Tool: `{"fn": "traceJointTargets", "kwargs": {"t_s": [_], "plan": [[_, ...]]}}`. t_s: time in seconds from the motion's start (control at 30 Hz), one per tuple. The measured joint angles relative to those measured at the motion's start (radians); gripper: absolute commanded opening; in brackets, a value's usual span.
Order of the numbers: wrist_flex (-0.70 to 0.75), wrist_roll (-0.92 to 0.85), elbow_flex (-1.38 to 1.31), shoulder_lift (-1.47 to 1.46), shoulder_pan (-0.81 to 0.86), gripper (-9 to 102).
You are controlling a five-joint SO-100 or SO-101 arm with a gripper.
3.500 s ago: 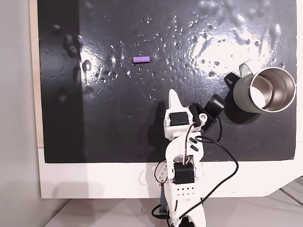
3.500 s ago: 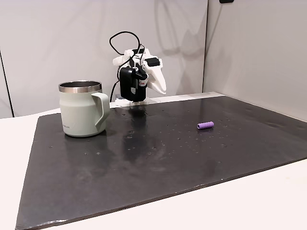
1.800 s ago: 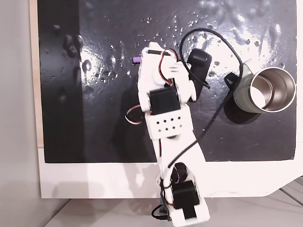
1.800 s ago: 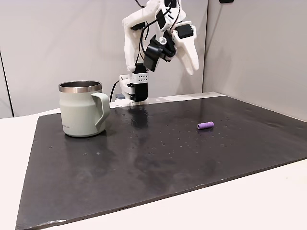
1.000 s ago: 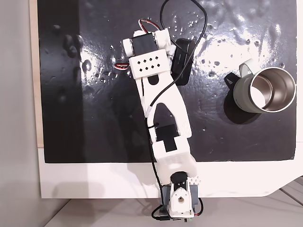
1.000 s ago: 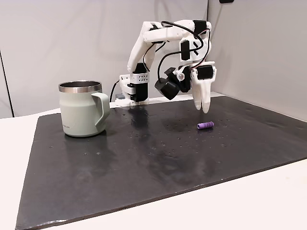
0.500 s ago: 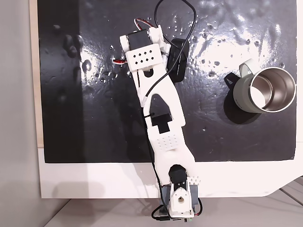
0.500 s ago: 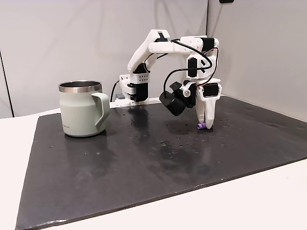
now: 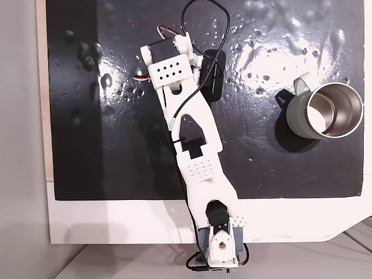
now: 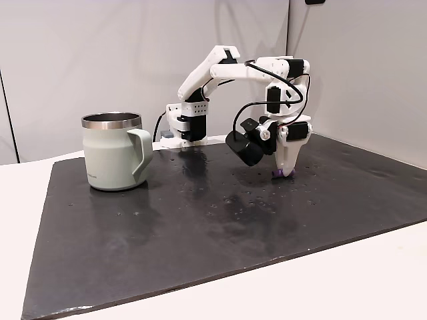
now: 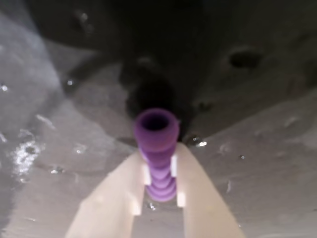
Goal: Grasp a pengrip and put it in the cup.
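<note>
Wrist view — pengrip (image 11: 157, 153) between pincer (image 11: 159, 191) fingers (rear end hidden).

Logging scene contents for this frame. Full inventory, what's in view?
Tiny purple ribbed tube (pengrip): one, purple, lying on the mat between the fingertips; its end peeks out in the side fixed view.
Pale grey-green mug with shiny steel interior and matching handle (cup): one, upright on the mat, right side in the top-down fixed view, left in the side one.
Black textured mat: one, glossy, covering most of the white table.
White arm: one, stretched across the mat.
Gripper: one, cream fingers either side of the pengrip, apparently closed on it.
</note>
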Motion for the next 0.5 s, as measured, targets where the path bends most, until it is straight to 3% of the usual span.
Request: {"fn": "traceJointTargets", "kwargs": {"t_s": [0.23,0.5], "plan": [[0.029,0.003,-0.005,0.021,0.0,0],[0.089,-0.094,-0.005,0.33,0.0,0]]}}
